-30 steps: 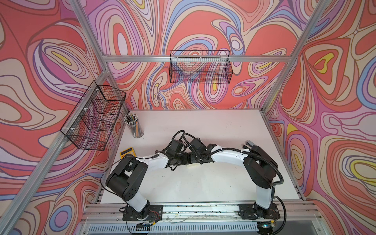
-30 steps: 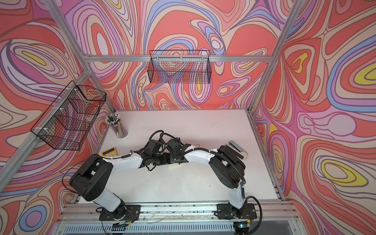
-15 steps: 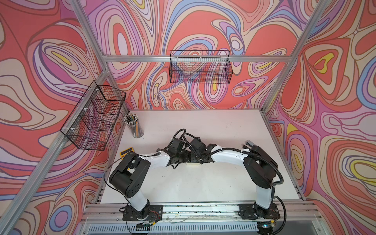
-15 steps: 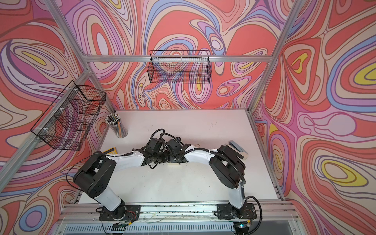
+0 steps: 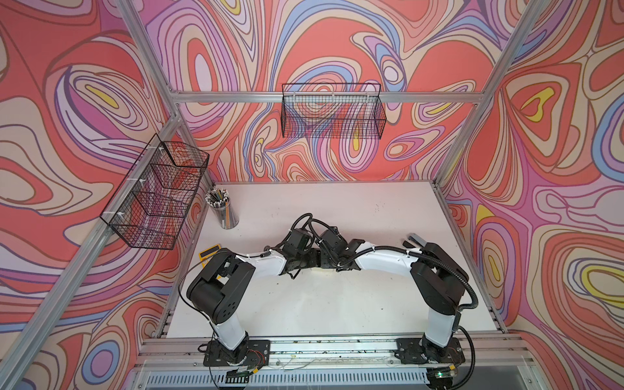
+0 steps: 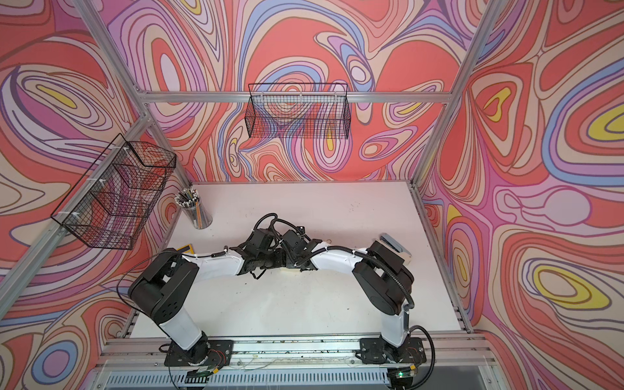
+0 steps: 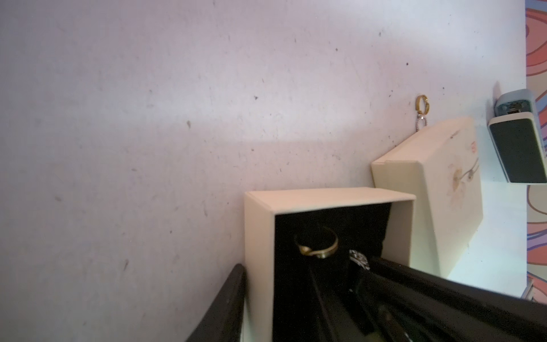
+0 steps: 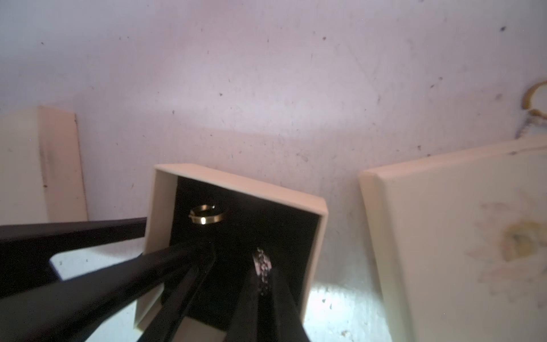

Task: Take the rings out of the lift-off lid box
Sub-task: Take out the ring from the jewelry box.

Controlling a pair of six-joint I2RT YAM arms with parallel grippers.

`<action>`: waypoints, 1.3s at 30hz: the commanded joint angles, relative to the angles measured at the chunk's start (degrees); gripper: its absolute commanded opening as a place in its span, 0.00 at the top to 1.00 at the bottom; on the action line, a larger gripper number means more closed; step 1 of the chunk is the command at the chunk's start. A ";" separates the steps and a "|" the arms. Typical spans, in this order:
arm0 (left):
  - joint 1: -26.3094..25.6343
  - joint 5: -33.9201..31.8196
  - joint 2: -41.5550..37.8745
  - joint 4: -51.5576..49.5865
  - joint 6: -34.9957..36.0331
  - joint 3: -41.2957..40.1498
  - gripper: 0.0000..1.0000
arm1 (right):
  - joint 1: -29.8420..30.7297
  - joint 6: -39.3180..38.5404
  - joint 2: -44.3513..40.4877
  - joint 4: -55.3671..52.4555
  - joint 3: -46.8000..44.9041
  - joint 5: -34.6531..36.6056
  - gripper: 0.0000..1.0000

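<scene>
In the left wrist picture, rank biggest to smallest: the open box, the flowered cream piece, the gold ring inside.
1-2. open box and flowered cream piece: alike; the box is nearer and cropped, so unranked.
3. gold ring

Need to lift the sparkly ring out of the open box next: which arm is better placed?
Right. The right gripper is shut on the sparkly ring inside the box, ready to lift; the left gripper only straddles the box wall.
</scene>
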 commanded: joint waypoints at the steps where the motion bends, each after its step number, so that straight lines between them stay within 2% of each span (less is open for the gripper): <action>1: -1.02 -2.63 5.81 -13.20 -0.09 -3.74 0.62 | -0.20 1.06 -2.48 3.03 -0.44 -1.56 1.00; 39: -1.30 -3.33 7.00 -14.53 -0.17 -2.65 0.63 | -5.71 0.95 -8.39 5.14 -5.13 -5.82 1.00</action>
